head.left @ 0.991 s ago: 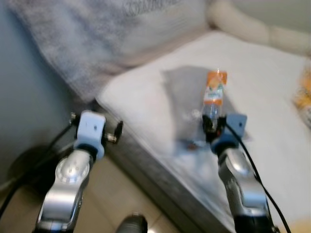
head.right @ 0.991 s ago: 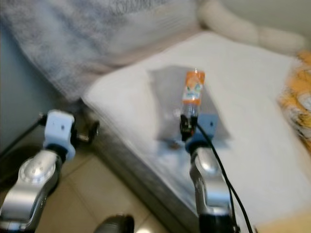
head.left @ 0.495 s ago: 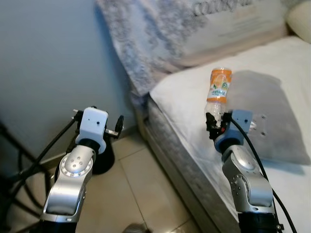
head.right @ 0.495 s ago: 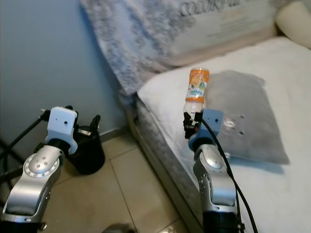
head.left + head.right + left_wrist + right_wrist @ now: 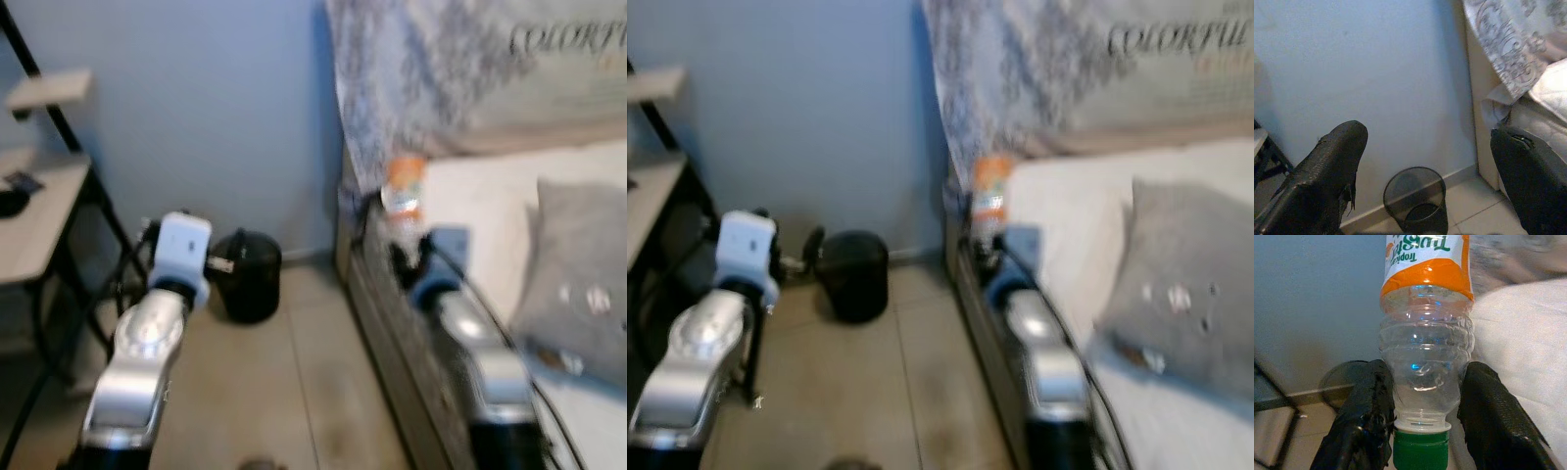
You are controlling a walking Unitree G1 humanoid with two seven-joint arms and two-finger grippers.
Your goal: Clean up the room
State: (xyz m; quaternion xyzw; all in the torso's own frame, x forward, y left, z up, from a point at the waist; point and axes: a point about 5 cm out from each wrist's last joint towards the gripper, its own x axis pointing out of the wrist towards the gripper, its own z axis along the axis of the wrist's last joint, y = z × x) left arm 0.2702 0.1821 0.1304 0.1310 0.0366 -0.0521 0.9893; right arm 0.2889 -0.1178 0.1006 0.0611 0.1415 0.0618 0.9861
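Upside down, plastic bottle (image 5: 1425, 357) held (green cap lowest), right jaws (image 5: 1426, 431) clamping.

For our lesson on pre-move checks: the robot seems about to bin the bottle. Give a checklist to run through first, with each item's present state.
1. Right gripper shut on the plastic bottle, green cap toward the wrist: ok.
2. Black wastebasket in sight by the wall: ok.
3. Wastebasket open: ok.
4. Bottle above the wastebasket: not ok, it hangs by the bed edge.
5. Left gripper open, holding nothing: ok.
6. Head views sharp: not ok, blurred.
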